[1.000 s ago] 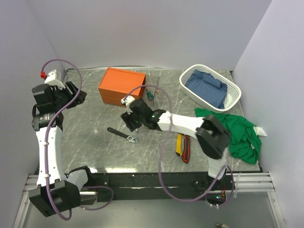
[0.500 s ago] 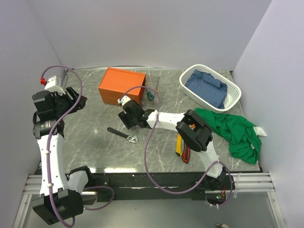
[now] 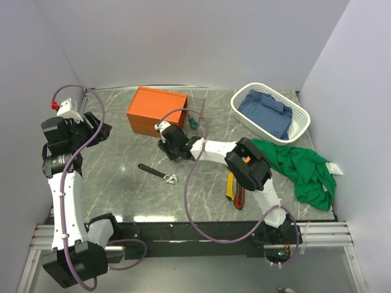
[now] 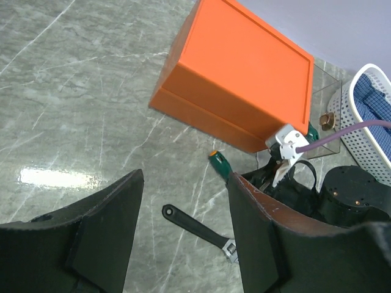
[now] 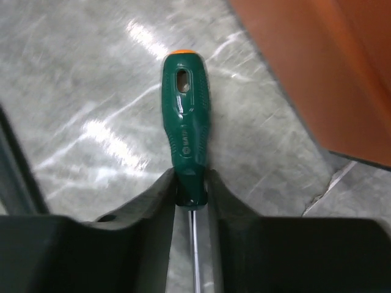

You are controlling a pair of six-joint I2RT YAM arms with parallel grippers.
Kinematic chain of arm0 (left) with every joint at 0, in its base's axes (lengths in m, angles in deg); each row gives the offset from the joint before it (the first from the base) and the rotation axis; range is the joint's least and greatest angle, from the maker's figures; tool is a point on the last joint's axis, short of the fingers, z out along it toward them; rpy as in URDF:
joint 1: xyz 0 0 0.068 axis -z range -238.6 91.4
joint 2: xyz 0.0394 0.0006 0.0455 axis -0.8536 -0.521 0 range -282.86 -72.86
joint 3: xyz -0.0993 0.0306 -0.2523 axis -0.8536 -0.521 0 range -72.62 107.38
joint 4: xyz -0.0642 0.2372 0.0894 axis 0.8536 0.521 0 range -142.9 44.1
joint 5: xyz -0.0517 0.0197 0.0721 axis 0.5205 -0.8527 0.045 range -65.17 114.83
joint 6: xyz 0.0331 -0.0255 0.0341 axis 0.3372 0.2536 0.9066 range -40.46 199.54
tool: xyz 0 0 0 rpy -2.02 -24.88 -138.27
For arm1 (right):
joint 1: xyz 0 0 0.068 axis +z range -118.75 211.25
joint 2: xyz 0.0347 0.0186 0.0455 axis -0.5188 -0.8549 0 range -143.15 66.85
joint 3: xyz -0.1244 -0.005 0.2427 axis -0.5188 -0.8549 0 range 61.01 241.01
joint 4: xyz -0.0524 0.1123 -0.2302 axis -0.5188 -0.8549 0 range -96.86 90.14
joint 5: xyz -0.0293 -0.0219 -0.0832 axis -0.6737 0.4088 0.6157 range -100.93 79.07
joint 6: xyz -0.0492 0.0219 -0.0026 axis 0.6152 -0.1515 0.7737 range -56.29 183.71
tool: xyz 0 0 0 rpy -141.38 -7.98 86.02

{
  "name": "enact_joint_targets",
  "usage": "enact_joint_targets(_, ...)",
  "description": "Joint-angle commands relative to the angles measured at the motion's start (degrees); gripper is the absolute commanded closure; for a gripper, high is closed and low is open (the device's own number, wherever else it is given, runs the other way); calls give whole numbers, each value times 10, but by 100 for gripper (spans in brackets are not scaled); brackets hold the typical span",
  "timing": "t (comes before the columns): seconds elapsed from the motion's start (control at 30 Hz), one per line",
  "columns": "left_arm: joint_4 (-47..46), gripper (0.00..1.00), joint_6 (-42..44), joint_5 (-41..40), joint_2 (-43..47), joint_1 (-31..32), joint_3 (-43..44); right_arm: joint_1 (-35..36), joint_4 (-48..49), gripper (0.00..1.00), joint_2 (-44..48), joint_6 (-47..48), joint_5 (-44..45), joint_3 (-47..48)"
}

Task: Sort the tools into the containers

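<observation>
My right gripper point(image 3: 169, 146) is shut on a green-handled screwdriver point(image 5: 185, 131), gripping the base of its handle, low over the table right in front of the orange box point(image 3: 156, 110). The screwdriver's orange-tipped handle also shows in the left wrist view point(image 4: 219, 163). A black wrench with a silver jaw point(image 3: 157, 173) lies on the table nearer the front. My left gripper point(image 3: 98, 128) is open and empty, held high at the left, looking down on the wrench point(image 4: 195, 224) and the box point(image 4: 244, 79). A yellow knife point(image 3: 230, 185) and a red-black knife point(image 3: 239, 193) lie at centre right.
A second green screwdriver point(image 3: 192, 122) is in a clear container point(image 3: 197, 105) right of the box. A white basket point(image 3: 299, 113) holding a blue cloth sits at the far right. A green cloth point(image 3: 302, 168) lies in front of it.
My right gripper has moved from beside the wrench toward the orange box, and its arm has folded in. The left arm has shifted slightly.
</observation>
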Motion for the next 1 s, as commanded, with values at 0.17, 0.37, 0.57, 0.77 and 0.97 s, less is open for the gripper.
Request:
enact_joint_targets(0.17,-19,37,1,7,32,-3,-7,39,-63,100,153,-25,-117,-71)
enact_joint_targets(0.37,-29,38,-17,32,26,-3,-8,42,-30,100,288,-44,-173,-62)
enact_joint_targets(0.57,-42,39,-34,43,2,-1,16,-16,1,100,343,-165,-28,-47)
enact_joint_targets(0.77,-22,40,-15,43,-11,9,29,-85,-1,100,310,-206,50,-23)
enact_joint_targets(0.97,-12,40,-9,31,-11,16,14,-140,13,100,237,-200,54,32)
